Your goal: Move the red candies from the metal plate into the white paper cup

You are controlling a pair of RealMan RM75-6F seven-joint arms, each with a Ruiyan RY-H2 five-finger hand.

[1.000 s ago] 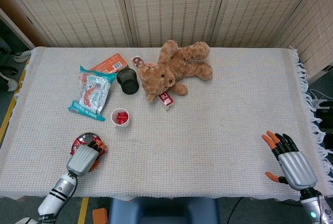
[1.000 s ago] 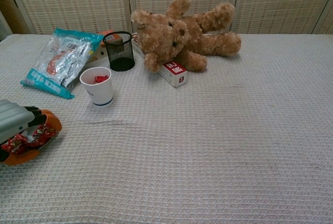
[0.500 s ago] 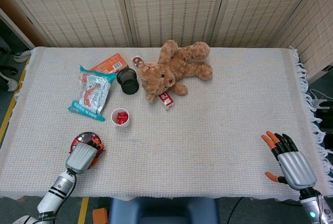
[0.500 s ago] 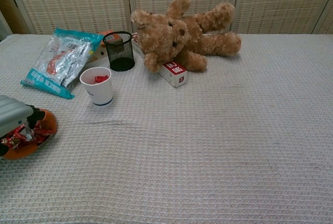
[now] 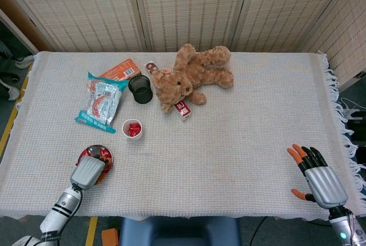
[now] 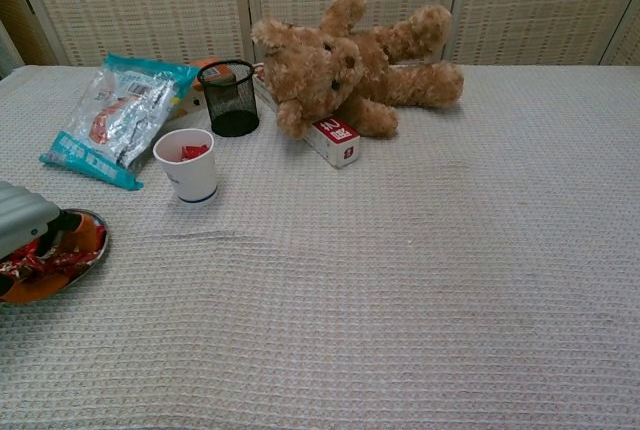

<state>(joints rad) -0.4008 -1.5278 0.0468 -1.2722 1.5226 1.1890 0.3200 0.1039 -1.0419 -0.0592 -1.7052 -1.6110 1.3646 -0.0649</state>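
The metal plate (image 5: 104, 164) lies near the table's front left edge with red candies (image 5: 100, 154) in it. Its rim (image 6: 92, 246) shows at the left border of the chest view, with candies (image 6: 30, 262) inside. My left hand (image 5: 87, 171) hangs over the plate's near side, back up, and its fingers are curled into the candies and partly showing. It shows again as my left hand (image 6: 24, 224) in the chest view. The white paper cup (image 5: 132, 129) stands upright beyond the plate with red candies inside; the cup (image 6: 187, 164) is apart from the hand. My right hand (image 5: 316, 174) rests at the front right, fingers spread, holding nothing.
A brown teddy bear (image 5: 191, 74) lies at the back centre with a small red-and-white box (image 5: 183, 110) against it. A black mesh cup (image 5: 140, 88), a snack bag (image 5: 102, 102) and an orange packet (image 5: 120, 69) sit behind the paper cup.
My left hand has drawn back toward the front edge, uncovering more of the plate. Its orange fingers still partly show. The right hand has stayed still.
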